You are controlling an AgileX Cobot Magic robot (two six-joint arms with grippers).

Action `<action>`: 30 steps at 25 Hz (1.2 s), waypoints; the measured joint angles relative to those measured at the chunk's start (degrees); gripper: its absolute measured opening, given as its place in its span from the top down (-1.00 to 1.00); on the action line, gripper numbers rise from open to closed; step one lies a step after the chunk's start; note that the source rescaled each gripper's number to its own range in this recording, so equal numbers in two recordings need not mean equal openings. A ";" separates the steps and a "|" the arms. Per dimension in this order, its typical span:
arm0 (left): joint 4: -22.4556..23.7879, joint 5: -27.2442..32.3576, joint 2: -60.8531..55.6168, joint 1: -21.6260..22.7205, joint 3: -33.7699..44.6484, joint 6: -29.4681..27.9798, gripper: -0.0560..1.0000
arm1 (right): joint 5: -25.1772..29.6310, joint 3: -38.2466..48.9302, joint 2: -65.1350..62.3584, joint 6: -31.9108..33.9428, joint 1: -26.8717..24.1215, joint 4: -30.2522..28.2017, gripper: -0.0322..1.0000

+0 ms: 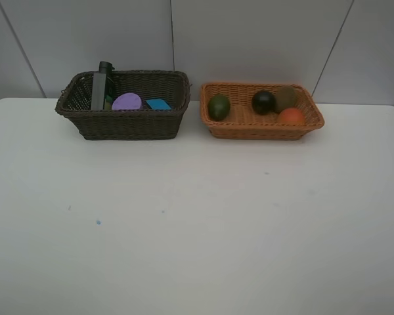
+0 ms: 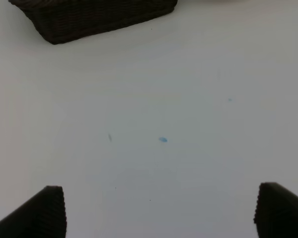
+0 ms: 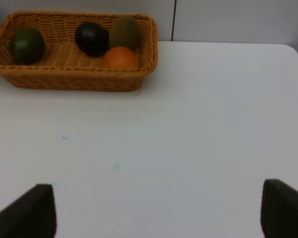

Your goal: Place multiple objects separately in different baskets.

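Sorted by kind, the fruits sit in the shallow orange-tan wicker basket (image 1: 261,121) beside the deep dark-brown wicker basket (image 1: 121,121) holding bottle, tub and eraser (marker unseen), so the left pincer (image 2: 159,210) and right pincer (image 3: 156,210) hover wide and empty over the white worktop (image 1: 197,223).

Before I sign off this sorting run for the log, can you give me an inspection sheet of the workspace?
Surface: white table, a few small blue specks.
Job's things: dark brown wicker basket holds a dark green bottle, purple round lid and blue eraser; orange-tan wicker basket holds a green oval fruit, dark mangosteen, brown kiwi and orange-red peach.
Clutter: nothing seen.
Hands: left hand and right hand open, empty, above bare table.
Cables: nothing seen.
Surroundings: grey panelled wall.
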 joint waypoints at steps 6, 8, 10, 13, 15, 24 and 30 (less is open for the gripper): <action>-0.33 -0.04 -1.67 4.08 0.00 0.00 -1.00 | 0.00 0.00 0.00 0.00 0.00 0.04 -0.99; -0.33 -0.06 -3.07 7.95 0.07 0.00 -1.00 | 0.00 0.00 0.00 0.00 0.00 0.04 -0.99; -0.33 -0.11 -3.62 11.89 0.07 0.00 -1.00 | 0.00 0.00 0.00 0.00 0.00 0.04 -0.99; -0.33 -0.11 -3.74 17.10 0.07 0.12 -1.00 | 0.00 0.00 0.00 0.05 0.00 0.04 -0.99; -0.33 -0.11 -3.74 19.42 0.07 0.24 -1.00 | 0.00 0.00 0.00 0.05 0.00 0.04 -0.99; -0.33 -0.11 -3.74 20.82 0.07 0.44 -1.00 | 0.00 0.00 0.00 0.00 0.00 0.04 -0.99; -0.33 -0.11 -3.74 22.53 0.07 0.44 -1.00 | 0.00 0.00 0.00 0.00 0.00 0.04 -0.99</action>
